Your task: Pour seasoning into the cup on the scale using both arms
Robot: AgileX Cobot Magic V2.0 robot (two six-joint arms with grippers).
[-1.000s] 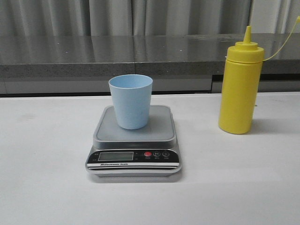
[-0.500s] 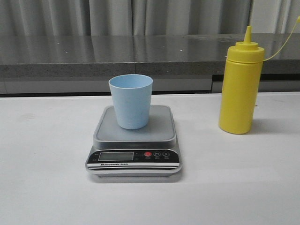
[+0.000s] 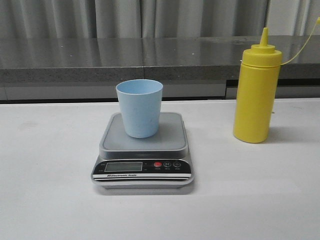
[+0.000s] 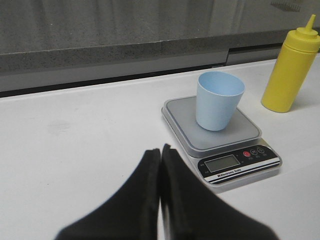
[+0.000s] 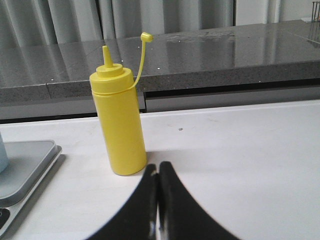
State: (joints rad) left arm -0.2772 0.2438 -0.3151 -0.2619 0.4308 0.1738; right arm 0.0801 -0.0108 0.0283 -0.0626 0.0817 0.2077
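Observation:
The pale blue cup (image 3: 139,107) stands upright on the silver-grey scale (image 3: 143,150) at the table's middle; both also show in the left wrist view, cup (image 4: 218,100) and scale (image 4: 220,140). The yellow seasoning bottle (image 3: 256,92) stands upright to the right, its cap hanging off on a tether, nozzle bare. My left gripper (image 4: 160,150) is shut and empty, short of the scale's front left. My right gripper (image 5: 158,167) is shut and empty, just in front of the bottle (image 5: 119,125). Neither gripper shows in the front view.
A dark grey stone counter (image 3: 150,57) with a ledge runs behind the white table (image 3: 50,200). Grey curtains hang at the back. The scale's corner shows in the right wrist view (image 5: 25,165).

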